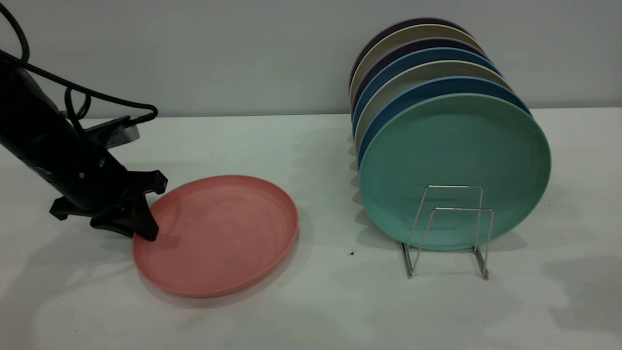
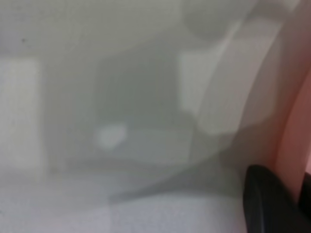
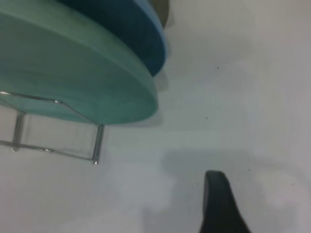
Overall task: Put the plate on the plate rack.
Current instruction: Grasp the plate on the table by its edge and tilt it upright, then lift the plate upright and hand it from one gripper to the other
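The salmon-pink plate [image 1: 218, 233] lies on the white table at the centre left. My left gripper [image 1: 146, 232] is at its left rim, with one dark finger on top of the rim. In the left wrist view the pink rim [image 2: 297, 160] runs between the two dark fingers [image 2: 267, 199], which are closed on it. The silver wire plate rack [image 1: 452, 228] stands at the right, with its two front loops free. My right gripper [image 3: 221, 208] is out of the exterior view. Its wrist view shows one dark finger above the bare table beside the rack [image 3: 58, 131].
Several plates stand upright in the rack. The teal-green plate [image 1: 454, 165] is in front, with blue [image 1: 437, 90], beige and dark ones behind it. The teal plate also shows in the right wrist view [image 3: 73, 77]. A grey wall runs along the back of the table.
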Action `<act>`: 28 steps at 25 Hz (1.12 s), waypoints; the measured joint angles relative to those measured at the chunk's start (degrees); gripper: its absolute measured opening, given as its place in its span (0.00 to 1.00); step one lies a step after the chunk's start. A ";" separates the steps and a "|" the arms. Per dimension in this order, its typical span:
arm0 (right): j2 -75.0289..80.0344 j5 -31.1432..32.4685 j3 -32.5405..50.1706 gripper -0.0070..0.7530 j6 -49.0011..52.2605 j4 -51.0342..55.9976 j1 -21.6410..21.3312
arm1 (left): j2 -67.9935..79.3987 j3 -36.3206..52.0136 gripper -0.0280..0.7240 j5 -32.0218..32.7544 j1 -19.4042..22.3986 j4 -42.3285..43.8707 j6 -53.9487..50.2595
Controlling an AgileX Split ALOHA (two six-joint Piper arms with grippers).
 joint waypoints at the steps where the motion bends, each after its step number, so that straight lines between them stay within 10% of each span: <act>1: 0.00 0.00 0.00 0.62 0.00 0.00 0.00 | -0.31 0.00 0.08 0.07 0.00 0.06 0.12; 19: -1.93 0.00 0.00 0.62 -0.93 2.03 1.49 | -18.07 0.09 0.06 3.48 -0.99 0.85 6.40; 28: -7.39 4.65 -4.35 0.62 -2.35 3.57 7.73 | -26.52 0.16 0.06 8.77 -3.45 -16.40 23.55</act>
